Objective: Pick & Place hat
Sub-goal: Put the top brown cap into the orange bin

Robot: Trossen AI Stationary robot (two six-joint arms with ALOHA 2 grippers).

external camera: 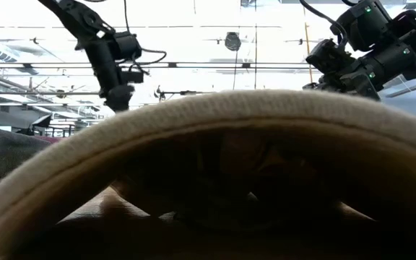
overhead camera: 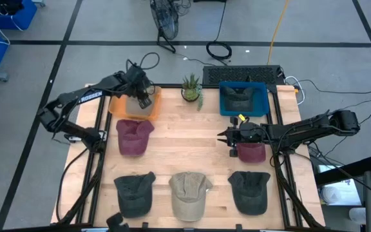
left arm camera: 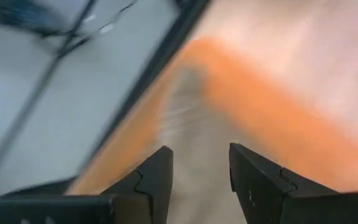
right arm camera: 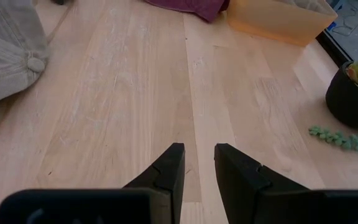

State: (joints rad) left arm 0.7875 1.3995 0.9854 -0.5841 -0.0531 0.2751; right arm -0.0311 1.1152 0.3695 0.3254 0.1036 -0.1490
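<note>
My right hand hangs over the surface's right half, fingers a narrow gap apart and holding nothing; my wrist view shows only bare wood between them. The maroon hat I judge to be my next pick lies just beside that hand, toward the right edge and a little toward the near edge, so it sits behind my fingertips and under my wrist, not ahead of them. I would have to draw back toward the right edge before descending. My left hand is over the orange bin at the far left corner, fingers apart and empty, well away from this hat.
</note>
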